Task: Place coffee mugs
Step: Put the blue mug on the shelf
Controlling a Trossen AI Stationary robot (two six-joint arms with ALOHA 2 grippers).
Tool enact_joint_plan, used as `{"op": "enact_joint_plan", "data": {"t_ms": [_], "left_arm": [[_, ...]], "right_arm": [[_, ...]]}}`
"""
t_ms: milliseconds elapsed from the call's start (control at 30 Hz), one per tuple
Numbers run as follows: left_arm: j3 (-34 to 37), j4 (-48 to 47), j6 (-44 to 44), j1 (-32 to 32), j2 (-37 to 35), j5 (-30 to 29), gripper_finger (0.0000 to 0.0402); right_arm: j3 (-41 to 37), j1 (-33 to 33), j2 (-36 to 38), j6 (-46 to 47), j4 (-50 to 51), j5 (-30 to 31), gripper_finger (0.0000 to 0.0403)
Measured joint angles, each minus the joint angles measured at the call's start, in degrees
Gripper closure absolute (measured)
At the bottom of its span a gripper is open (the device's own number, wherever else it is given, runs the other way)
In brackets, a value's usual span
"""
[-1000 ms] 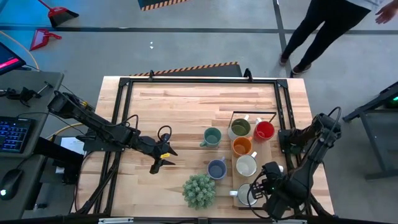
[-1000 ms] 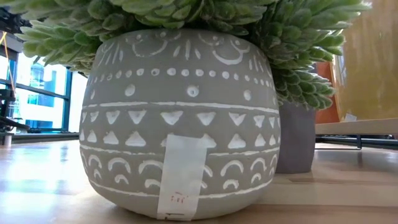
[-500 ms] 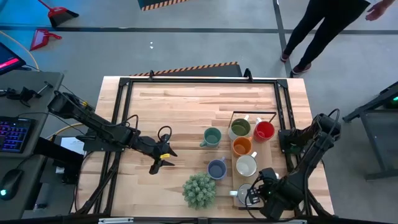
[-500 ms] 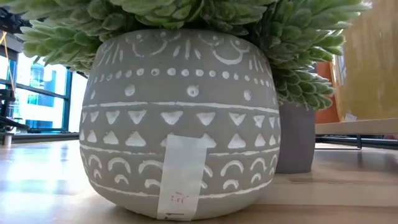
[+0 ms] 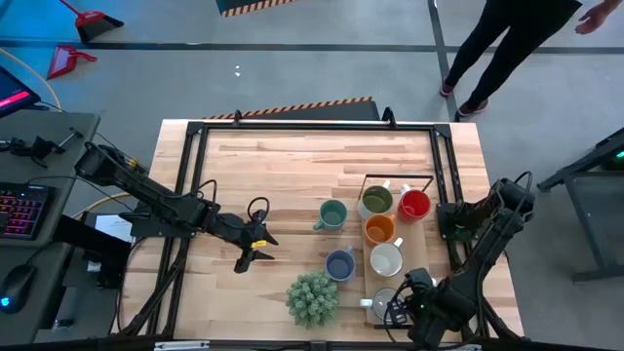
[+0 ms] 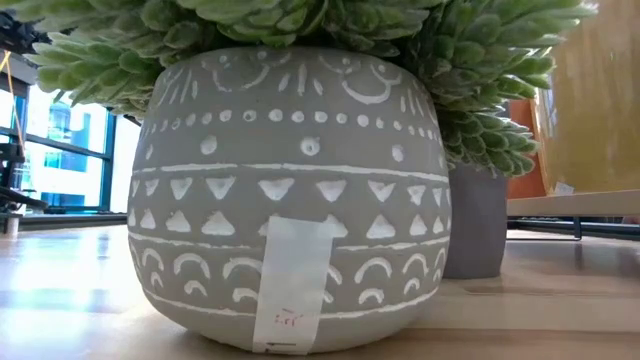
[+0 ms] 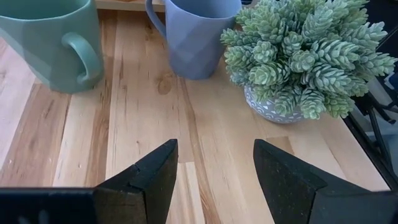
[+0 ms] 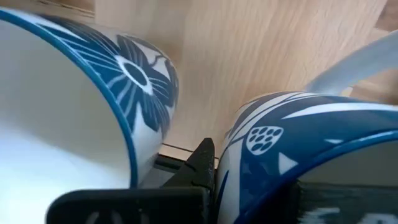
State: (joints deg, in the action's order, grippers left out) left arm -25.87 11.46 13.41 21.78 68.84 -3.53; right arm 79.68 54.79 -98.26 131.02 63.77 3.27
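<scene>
Mug | rim between right fingers | left fingers apart

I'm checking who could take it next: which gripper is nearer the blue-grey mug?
Left. The left gripper hovers open over bare wood, a short way from the blue-grey mug. The right gripper, shut, is down by the white mugs, over the board's near end.
</scene>
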Motion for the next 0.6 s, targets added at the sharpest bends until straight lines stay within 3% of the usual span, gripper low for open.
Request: {"op": "enact_joint_plan", "data": {"t_ms": [600], "left_arm": [[0.0,0.0,0.0,0.0,0.0,0.0,0.0204]], "right_arm": [[0.3,-0.1,-3.2,0.5,-1.6,1.2,0.0393]]}}
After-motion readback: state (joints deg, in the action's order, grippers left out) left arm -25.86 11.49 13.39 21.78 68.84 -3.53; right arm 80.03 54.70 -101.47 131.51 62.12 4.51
